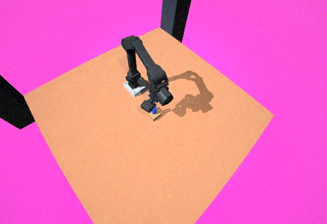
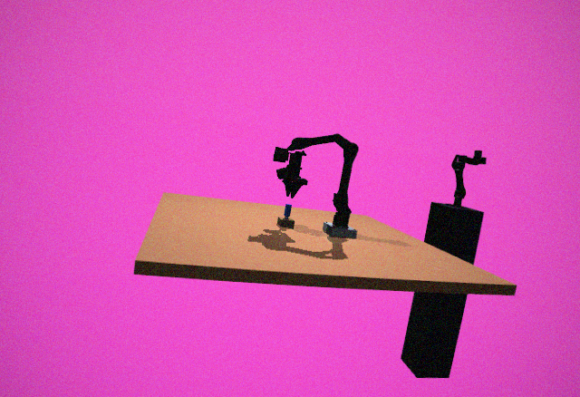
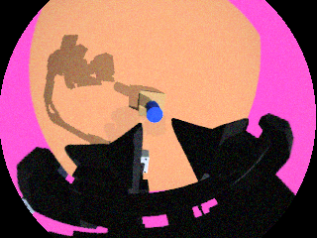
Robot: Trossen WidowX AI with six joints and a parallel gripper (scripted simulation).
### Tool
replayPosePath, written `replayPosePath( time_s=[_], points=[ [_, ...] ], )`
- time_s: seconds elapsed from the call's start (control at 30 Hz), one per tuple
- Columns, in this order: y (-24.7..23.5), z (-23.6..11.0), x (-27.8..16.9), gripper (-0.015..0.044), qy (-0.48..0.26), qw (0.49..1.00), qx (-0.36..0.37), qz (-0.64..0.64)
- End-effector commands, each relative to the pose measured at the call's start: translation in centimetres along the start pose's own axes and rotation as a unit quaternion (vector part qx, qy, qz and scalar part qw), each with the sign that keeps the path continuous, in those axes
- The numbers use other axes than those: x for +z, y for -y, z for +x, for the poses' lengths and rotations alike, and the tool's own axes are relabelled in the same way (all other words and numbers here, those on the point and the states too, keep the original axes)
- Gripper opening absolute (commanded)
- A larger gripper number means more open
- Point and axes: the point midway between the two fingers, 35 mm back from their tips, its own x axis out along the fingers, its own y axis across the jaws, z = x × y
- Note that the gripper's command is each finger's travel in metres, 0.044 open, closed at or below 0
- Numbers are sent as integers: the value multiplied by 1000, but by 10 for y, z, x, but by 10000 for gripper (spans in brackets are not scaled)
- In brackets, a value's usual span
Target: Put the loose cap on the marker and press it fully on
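Observation:
The blue cap (image 1: 154, 110) (image 2: 287, 209) (image 3: 155, 114) stands upright over the tan holder block (image 1: 154, 117) (image 2: 285, 223) (image 3: 158, 95), on the marker. The marker's own body is almost wholly hidden under the cap, and I cannot tell from the views whether any gap is left. My gripper (image 2: 290, 196) (image 3: 157, 123) is open and empty. Its fingertips hang a little above the cap, with a visible gap between them and the cap in the exterior view. In the wrist view the cap's round top lies just beyond the two fingertips.
My arm's pale base (image 1: 135, 91) (image 2: 339, 230) stands on the orange table (image 1: 158, 163) (image 2: 210, 243) behind the block. A dark pedestal (image 1: 174, 7) (image 2: 451, 228) stands past the table edge, with a second arm (image 2: 459, 179) on it. Another dark pedestal (image 1: 13, 105) is at the left edge.

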Motion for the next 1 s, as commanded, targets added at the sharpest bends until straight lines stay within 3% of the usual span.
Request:
replayPosePath(
  time_s=[0.0,0.13,0.97],
  points=[
    [0,3,-1,99,0,993,0,120],
    [0,3,-1,0,0,993,0,120],
    [0,24,-1,0,0,993,0,120]
  ],
)
